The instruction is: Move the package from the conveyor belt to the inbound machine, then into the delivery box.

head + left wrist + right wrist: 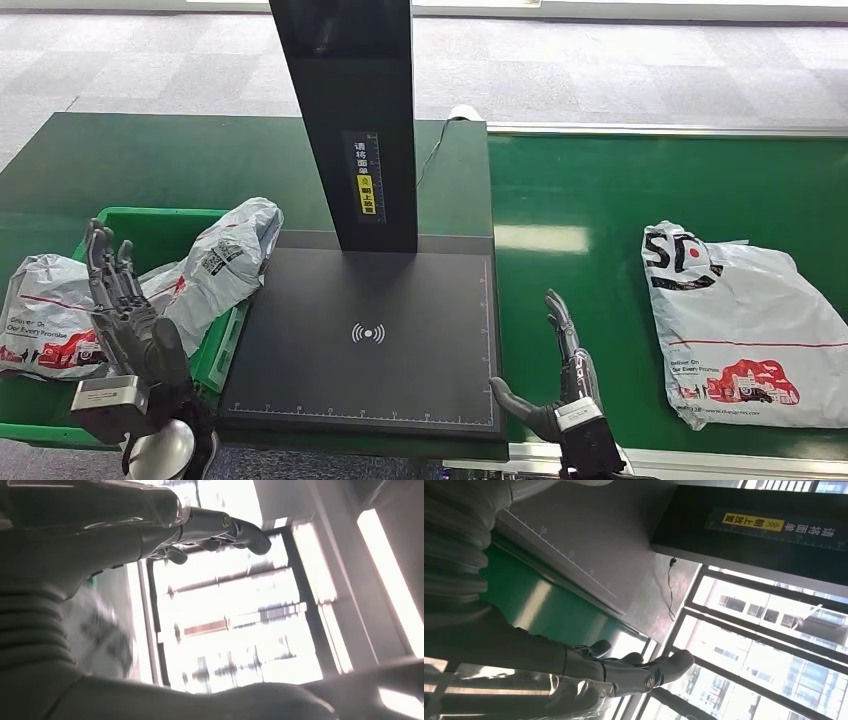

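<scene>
Partly hidden delivery box (150, 228) (under packages (225, 262))

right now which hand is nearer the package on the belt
Right. The right hand is raised at the belt's near edge, left of the package; the left hand is over the green box, left of the scanner.

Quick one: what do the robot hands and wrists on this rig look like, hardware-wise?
Both are dark grey to black, many-fingered, with jointed segments. The left robot hand sits on a wrist carrying a small silver-white block, with a rounded silver arm shell below it. The right robot hand has a white band at its wrist. The wrist views show a grey ribbed cover behind each hand and glossy grey finger shells. A black cable is visible at the left wrist.
</scene>
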